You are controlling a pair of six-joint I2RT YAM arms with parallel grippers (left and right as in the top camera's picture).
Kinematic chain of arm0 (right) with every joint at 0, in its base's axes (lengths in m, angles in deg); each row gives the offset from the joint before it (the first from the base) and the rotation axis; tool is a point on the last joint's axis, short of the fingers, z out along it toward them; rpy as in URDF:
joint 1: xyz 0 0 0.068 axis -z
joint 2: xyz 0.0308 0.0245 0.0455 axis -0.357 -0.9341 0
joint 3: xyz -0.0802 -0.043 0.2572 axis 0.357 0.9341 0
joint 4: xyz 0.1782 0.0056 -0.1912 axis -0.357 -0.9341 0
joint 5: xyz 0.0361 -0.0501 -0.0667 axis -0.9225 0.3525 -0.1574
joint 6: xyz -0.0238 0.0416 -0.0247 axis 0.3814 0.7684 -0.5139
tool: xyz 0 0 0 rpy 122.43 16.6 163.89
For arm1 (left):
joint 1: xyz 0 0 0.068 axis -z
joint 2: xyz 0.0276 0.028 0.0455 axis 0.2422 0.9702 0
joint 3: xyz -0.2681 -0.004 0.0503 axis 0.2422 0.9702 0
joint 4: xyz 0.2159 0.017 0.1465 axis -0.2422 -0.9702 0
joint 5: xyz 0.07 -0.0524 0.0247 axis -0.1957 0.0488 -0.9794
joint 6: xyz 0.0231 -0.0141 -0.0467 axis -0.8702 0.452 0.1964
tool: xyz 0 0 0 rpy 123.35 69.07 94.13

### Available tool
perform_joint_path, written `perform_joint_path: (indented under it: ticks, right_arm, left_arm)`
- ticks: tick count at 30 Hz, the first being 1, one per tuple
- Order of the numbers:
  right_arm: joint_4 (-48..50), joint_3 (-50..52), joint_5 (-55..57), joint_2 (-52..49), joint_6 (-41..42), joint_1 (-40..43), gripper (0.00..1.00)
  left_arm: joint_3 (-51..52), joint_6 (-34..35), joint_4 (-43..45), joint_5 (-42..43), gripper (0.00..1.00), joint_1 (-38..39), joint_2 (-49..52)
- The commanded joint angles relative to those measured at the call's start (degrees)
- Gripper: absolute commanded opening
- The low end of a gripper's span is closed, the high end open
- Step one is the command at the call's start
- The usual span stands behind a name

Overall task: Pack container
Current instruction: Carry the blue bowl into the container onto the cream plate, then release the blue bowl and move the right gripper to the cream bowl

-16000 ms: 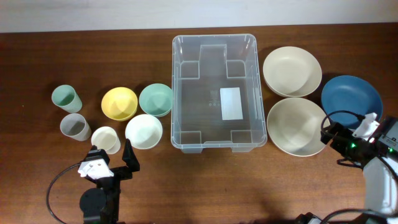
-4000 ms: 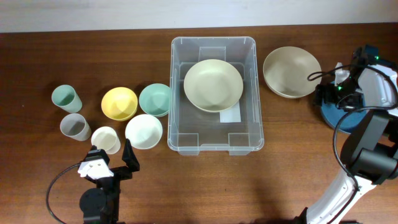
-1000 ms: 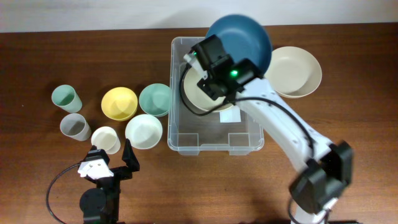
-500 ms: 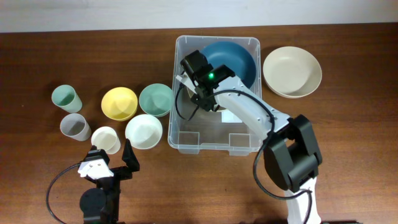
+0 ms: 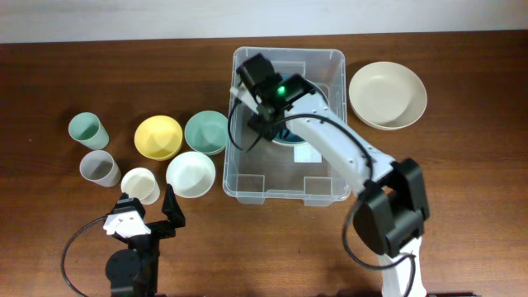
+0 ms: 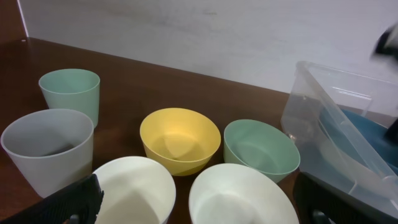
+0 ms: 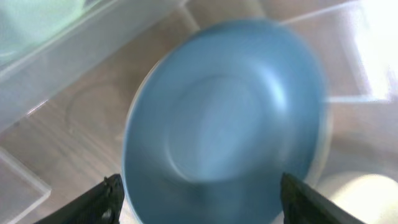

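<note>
- Right gripper [image 7: 202,193] is down inside the container [image 5: 247,186], fingers spread wide – nothing pinched between them
- The blue plate [image 7: 224,118] lies just below those fingers, blurred in the wrist view, and seems to sit on a pale bowl [image 7: 351,190] in the far half of the tub
- The container itself stands mid-table, between the big beige bowl [image 5: 388,95] on one side and the small crockery on the other
- Left gripper [image 6: 199,208] hangs released and empty near the yellow bowl [image 6: 180,140], green bowl [image 6: 261,149] and the cups
- By my reading this is the let-go step for the plate – next the right arm needs to lift straight up clear of the tub wall, then swing over to the beige bowl
</note>
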Motion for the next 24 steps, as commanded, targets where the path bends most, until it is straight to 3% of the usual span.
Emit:
perform_joint_path:
  ticks: [1,6,10,20,24]
  right_arm:
    - [-2.45,-4.83,4.50,7.91,5.57,1.86,0.76]
    - [-5.22,-5.16,5.77,13.57,14.23,9.97,0.81]
    - [-7.82,-5.07,-0.31,14.49,19.67,23.15,0.99]
    - [-5.64,-1.95,-19.56,5.31,20.13,47.06,0.99]
    - [-3.15,-1.92,-29.29,0.13,21.35,51.41,0.99]
  left_arm:
    - [0.39,-0.94,0.09,-0.20,1.00,0.13,-0.42]
    - [0.39,-0.94,0.09,-0.20,1.00,0.13,-0.42]
    - [0.39,-0.94,0.09,-0.20,1.00,0.13,-0.42]
    - [0.39,-0.94,0.09,-0.20,1.00,0.11,-0.42]
    - [0.39,-0.94,0.09,-0.20,1.00,0.13,-0.42]
